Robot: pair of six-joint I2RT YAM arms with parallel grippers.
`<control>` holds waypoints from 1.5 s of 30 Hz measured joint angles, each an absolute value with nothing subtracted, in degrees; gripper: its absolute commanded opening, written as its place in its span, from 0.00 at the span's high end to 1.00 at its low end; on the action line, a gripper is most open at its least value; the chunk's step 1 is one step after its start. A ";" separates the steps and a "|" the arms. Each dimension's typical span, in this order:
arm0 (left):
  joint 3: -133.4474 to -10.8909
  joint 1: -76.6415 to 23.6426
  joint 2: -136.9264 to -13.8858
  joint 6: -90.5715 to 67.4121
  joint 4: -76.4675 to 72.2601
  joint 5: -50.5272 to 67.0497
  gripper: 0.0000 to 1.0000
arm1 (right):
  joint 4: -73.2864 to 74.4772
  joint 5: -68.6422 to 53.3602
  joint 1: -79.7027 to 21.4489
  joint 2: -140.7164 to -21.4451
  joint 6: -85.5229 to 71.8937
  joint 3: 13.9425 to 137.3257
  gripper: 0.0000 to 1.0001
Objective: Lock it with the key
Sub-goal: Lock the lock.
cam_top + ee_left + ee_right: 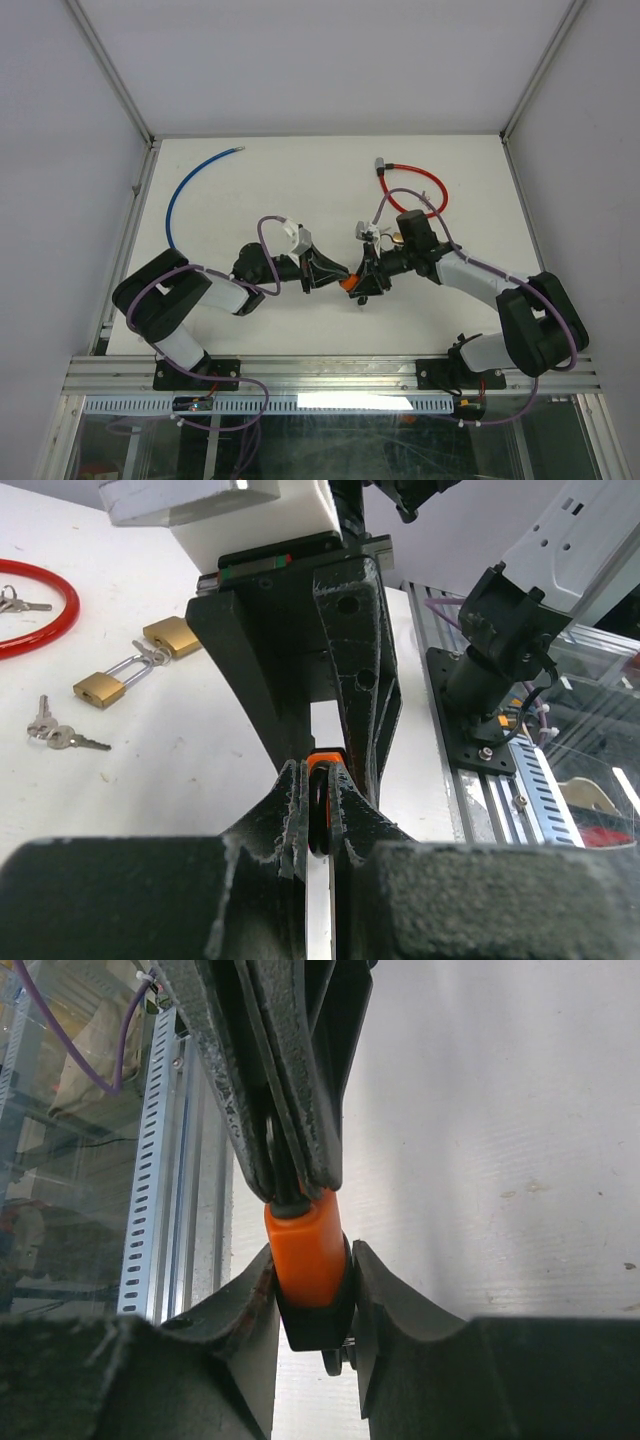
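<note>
Grippers meet tip to tip above the desk (300,170).

Right gripper (312,1265): jaws partly spread and clamped on an orange lock (305,1245), one finger against each side of its black lower end. The lock is off the desk and stands straight out from the jaws.

Left gripper (318,780): jaws pressed almost together, pinching a thin dark piece, apparently the key (320,825), at the lock's far end. Contact point hidden between the fingers.

Beyond the left jaws, well apart, on the desk: two brass padlocks (100,687) lying close together. A small bunch of keys (60,735) lies near them. A red cable (50,610) loops farther out. No markings legible on the padlocks.

Blue cable (185,190): well away from both jaws, on the left arm's side.
</note>
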State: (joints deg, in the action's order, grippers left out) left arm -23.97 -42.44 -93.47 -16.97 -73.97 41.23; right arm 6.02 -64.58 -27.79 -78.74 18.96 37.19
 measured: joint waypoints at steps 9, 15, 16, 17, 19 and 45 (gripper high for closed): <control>-22.46 -44.47 -95.26 -16.62 -78.61 38.74 1.00 | 5.82 -64.53 -28.10 -78.74 19.00 36.34 1.00; -21.47 -46.92 -95.79 -15.27 -78.74 33.95 1.00 | 5.67 -64.77 -26.70 -78.70 19.16 35.31 1.00; -21.50 -47.22 -96.20 -15.09 -79.00 33.21 1.00 | 5.61 -64.14 -26.46 -78.65 19.14 35.14 1.00; -21.50 -47.33 -96.71 -14.96 -79.09 32.73 1.00 | 5.43 -63.09 -26.28 -78.43 19.11 34.89 1.00; -21.52 -47.44 -97.54 -14.94 -79.42 31.94 1.00 | 5.41 -61.69 -25.98 -78.11 18.79 34.74 1.00; -26.06 -49.60 -106.00 -18.92 -84.27 28.99 1.00 | -2.35 -62.13 -19.84 -75.02 4.29 29.71 1.00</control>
